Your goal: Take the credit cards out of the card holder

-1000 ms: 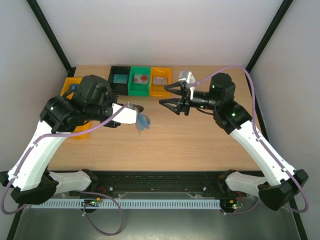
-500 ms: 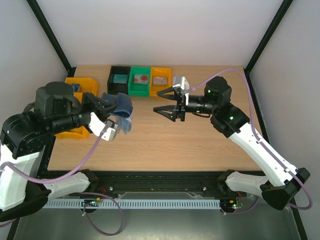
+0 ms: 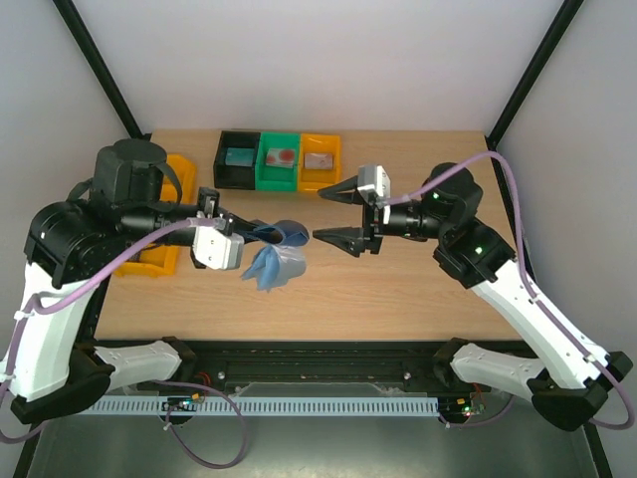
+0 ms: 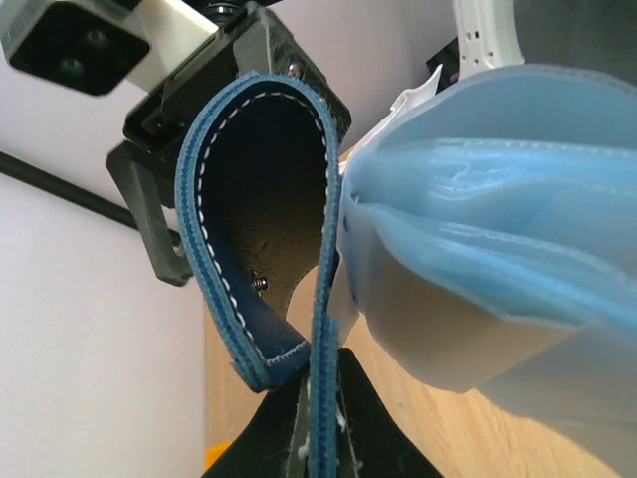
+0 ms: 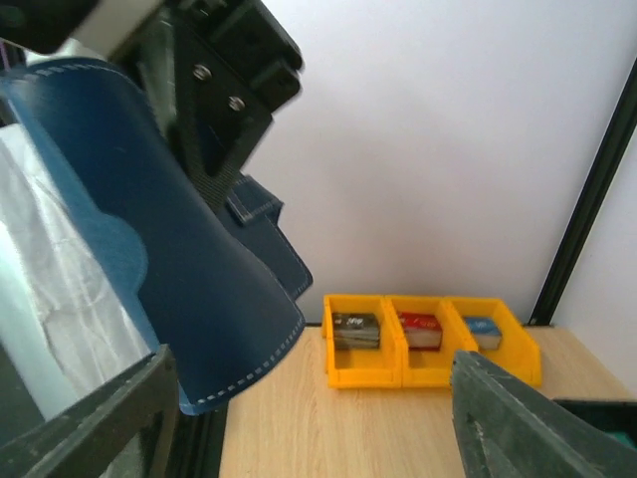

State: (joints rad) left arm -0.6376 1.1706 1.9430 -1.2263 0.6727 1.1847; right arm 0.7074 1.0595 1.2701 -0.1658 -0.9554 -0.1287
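Note:
My left gripper (image 3: 246, 233) is shut on one edge of the card holder (image 3: 287, 231) and holds it above the middle of the table. The holder hangs open, dark navy outside, with its pale blue pockets (image 3: 273, 265) drooping below. In the left wrist view my black fingertips (image 4: 363, 423) pinch the stitched blue edge of the card holder (image 4: 257, 189). My right gripper (image 3: 320, 213) is open, just right of the holder and pointing at it without touching. In the right wrist view the card holder (image 5: 169, 269) fills the left. The credit cards are hidden; none shows in the pockets.
A black bin (image 3: 222, 165), a green bin (image 3: 263, 171) and a yellow bin (image 3: 305, 171) stand in a row at the back, each with something flat inside. Yellow bins (image 3: 181, 165) stand at the left edge, and in the right wrist view those yellow bins (image 5: 428, 376) hold small card decks.
My left arm has swung the card holder forward and to the right, and it now hangs open. My right gripper has opened wider and moved slightly towards the holder.

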